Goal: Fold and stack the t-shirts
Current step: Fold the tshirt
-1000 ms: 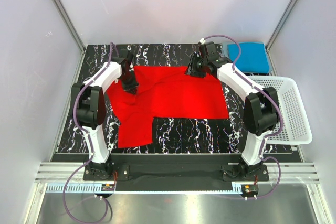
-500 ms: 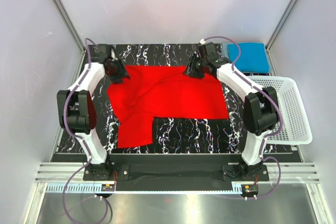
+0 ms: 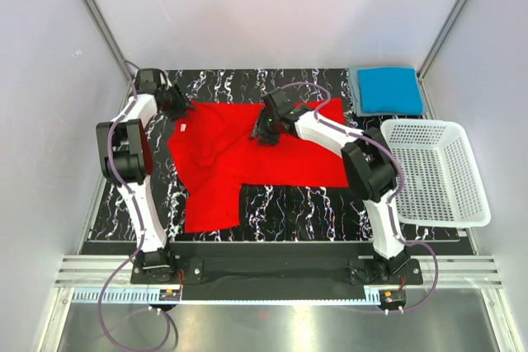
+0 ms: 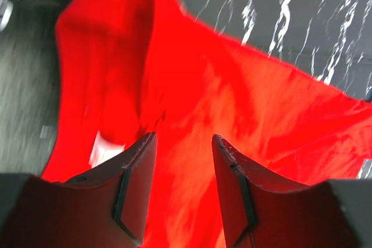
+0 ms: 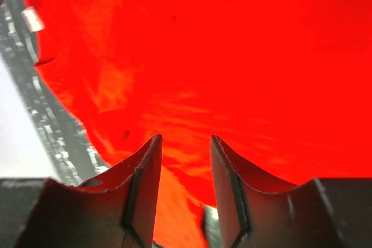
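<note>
A bright red t-shirt lies spread open on the black marbled table, rumpled along its left half, with one sleeve hanging toward the front left. My left gripper hovers at the shirt's far left corner, open and empty. In the left wrist view its jaws stand apart above red cloth and a white label. My right gripper is over the shirt's back middle, open, with only red cloth below it. A folded bright blue t-shirt rests at the back right.
A white mesh basket stands on the table's right side, jutting slightly over the edge, next to the right arm. Grey walls and metal posts close in the back and sides. Bare table shows beside the red cloth in the right wrist view.
My left gripper opened, let go of the red cloth and drew back to the far left corner. The right arm swung left from the shirt's back right corner to its middle.
</note>
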You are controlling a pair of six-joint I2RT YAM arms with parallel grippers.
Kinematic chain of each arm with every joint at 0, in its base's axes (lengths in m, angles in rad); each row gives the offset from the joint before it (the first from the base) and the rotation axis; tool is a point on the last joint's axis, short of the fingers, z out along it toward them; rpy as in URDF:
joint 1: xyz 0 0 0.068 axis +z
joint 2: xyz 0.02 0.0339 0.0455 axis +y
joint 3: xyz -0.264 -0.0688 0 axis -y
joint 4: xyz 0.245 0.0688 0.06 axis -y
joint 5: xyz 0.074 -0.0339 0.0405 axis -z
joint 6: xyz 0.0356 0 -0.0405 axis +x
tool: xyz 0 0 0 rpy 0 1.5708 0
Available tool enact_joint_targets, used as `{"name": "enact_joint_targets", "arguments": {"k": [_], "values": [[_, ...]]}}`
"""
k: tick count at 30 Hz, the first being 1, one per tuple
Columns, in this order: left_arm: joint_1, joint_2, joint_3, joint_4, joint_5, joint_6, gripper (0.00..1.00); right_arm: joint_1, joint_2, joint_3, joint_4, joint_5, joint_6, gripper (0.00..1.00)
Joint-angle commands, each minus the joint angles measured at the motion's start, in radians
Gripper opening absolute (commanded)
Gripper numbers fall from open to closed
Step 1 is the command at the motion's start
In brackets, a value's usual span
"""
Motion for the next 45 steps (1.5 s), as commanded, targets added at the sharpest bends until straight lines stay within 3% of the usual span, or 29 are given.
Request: {"name": "enact_joint_targets", "arguments": {"k": [1,9,23,29,36,45], "values": [[0.015,0.060,0.119,0.064,0.051,0.032,0.48,0.038,0.038,0.077,0.123,-0.025,0.120,0.46],[0.044,0.132,0.159,0.128,0.060,0.037,0.52,0.159,0.193,0.224,0.157,-0.027,0.172,0.49],[0.049,0.206,0.211,0.168,0.137,0.043,0.47,0.194,0.327,0.371,0.131,-0.056,0.180,0.49],[0.050,0.199,0.199,0.182,0.156,0.032,0.26,0.196,0.334,0.368,0.140,-0.067,0.180,0.44],[0.050,0.166,0.168,0.173,0.148,0.017,0.00,0.201,0.359,0.410,0.117,-0.079,0.180,0.45],[0.050,0.087,0.081,0.144,0.067,0.012,0.00,0.210,0.353,0.413,0.106,-0.061,0.182,0.41]]}}
